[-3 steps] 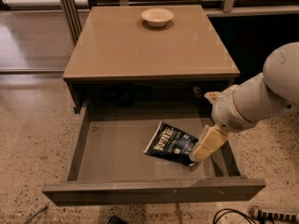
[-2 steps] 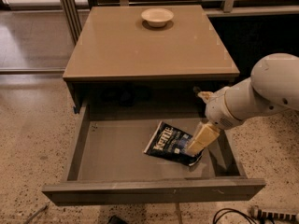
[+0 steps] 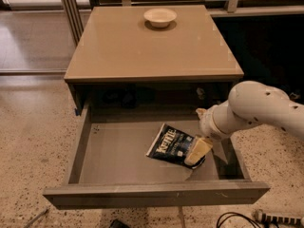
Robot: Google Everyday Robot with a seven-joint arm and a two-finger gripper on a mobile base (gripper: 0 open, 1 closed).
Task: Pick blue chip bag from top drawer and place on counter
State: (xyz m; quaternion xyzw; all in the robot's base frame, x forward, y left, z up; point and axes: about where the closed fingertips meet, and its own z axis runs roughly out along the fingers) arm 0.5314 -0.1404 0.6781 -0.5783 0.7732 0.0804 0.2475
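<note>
Speckled floor (image 3: pixel 28 141) lies around the tan counter (image 3: pixel 152 51), which carries a small bowl (image 3: pixel 160 17). Below it the top drawer (image 3: pixel 156 194) stands pulled out, with the blue chip bag (image 3: pixel 170 144) lying flat right of centre. The gripper (image 3: pixel 197 152) is down on the bag's right edge; it is apart, not clamped.

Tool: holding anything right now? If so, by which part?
No, nothing. The tool sits in the open drawer, over the end of the chip bag nearest the arm; the bag lies on the drawer floor.
</note>
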